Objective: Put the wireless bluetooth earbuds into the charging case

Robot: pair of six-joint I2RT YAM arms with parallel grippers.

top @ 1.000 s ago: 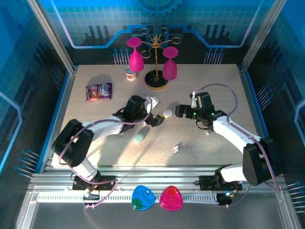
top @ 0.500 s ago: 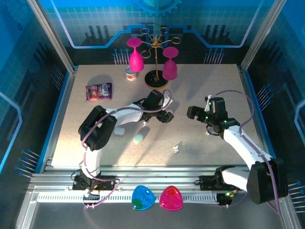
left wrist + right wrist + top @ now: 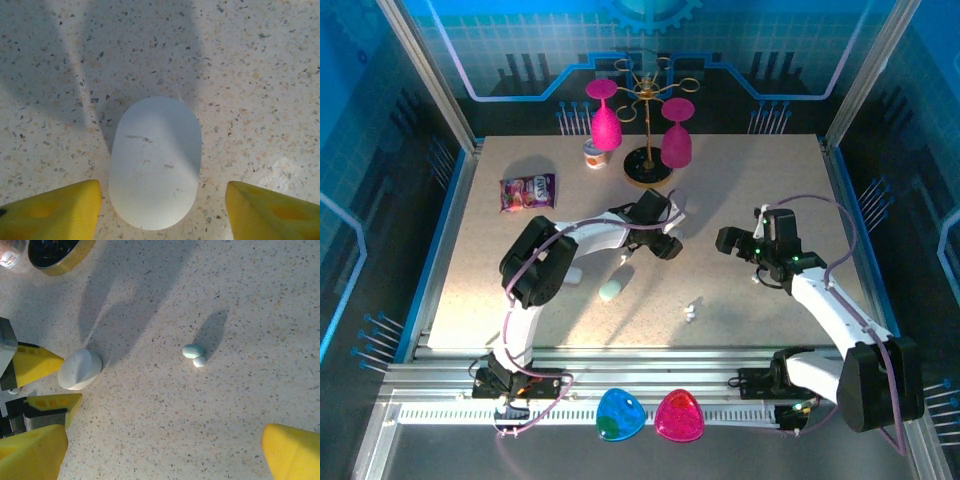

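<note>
Plainly oval, smooth white case (image 3: 155, 162); speckled, grainy tabletop (image 3: 250, 75) beneath it

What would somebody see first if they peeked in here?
Probably the two bright pink glasses hanging upside down on the gold rack at the back. Then the white pebble-shaped case lying between the left arm's yellow fingers.
</note>
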